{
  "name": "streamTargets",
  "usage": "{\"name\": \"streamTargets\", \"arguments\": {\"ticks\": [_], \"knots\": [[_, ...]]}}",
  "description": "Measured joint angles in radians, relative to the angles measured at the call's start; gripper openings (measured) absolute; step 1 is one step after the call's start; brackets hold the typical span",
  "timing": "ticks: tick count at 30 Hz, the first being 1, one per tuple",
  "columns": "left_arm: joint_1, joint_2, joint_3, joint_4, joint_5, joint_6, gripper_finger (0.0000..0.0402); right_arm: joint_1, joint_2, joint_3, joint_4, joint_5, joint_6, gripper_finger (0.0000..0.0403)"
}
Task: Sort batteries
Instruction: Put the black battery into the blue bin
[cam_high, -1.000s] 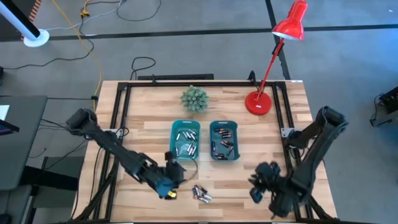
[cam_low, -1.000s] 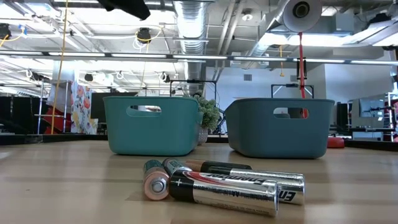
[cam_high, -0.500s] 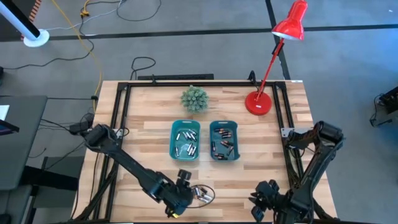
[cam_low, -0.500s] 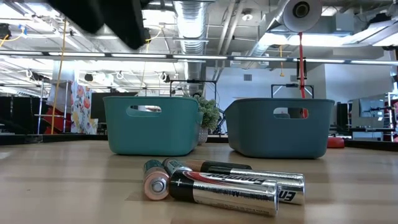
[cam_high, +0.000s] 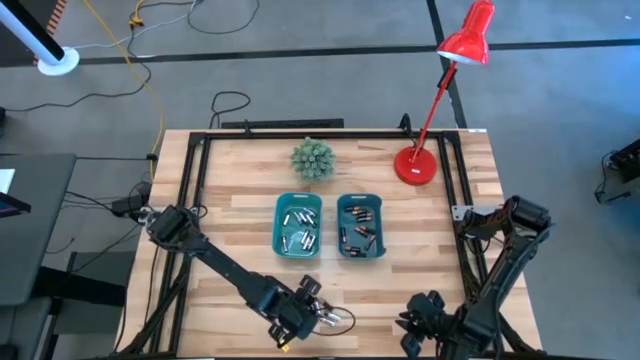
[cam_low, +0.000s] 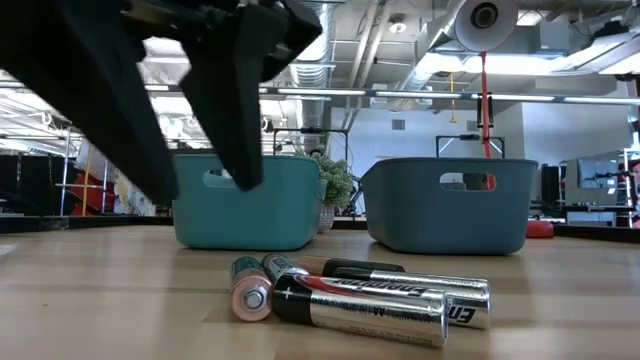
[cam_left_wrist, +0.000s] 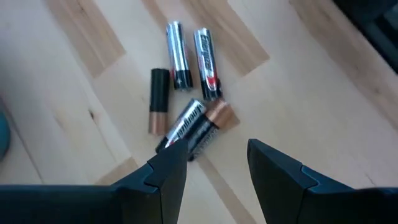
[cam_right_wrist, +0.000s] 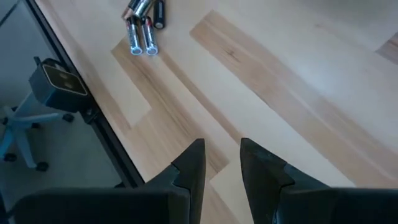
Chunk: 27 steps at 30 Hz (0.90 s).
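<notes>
Five loose batteries (cam_left_wrist: 186, 99) lie bunched on the front edge of the bench (cam_high: 420, 225), in front of two teal bins. On the left, the left gripper (cam_high: 300, 318) hangs just above the pile, its fingers (cam_left_wrist: 163, 175) parted by a clear gap with nothing between them, the nearest cell almost under one fingertip. In the low view its dark fingers (cam_low: 235, 120) stand over the cells (cam_low: 360, 292) without touching them.

Moving right, the left bin (cam_high: 298, 225) holds mostly silvery cells and the right bin (cam_high: 360, 227) darker ones, so most of the sorting looks done. Behind them stand a small green plant (cam_high: 313, 158) and a red desk lamp (cam_high: 440, 95).

At the far right, the right gripper (cam_high: 425, 322) waits near the front edge of the bench, well apart from the pile, its fingers (cam_right_wrist: 189, 165) slightly parted and holding nothing.

The cells look hard, smooth and light, and likely to roll or slip. Each is probably best pinched across the middle of its barrel. Since several touch or overlap, an outlying one seems the easiest pick.
</notes>
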Motion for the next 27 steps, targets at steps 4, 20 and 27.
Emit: {"name": "streamTargets", "arguments": {"ticks": [4, 20, 27], "knots": [[0.024, -0.001, 0.0, 0.001, 0.036, 0.041, 0.0162, -0.009, 0.0, 0.0, 0.001, 0.0, 0.001, 0.0115], [0.035, 0.017, -0.002, -0.008, 0.154, 0.235, 0.0162, -0.05, 0.0, 0.0, 0.016, 0.0, 0.062, 0.0115], [0.046, 0.019, -0.002, -0.015, 0.154, 0.29, 0.0162, -0.082, 0.0, 0.0, 0.032, 0.0, 0.054, 0.0115]]}}
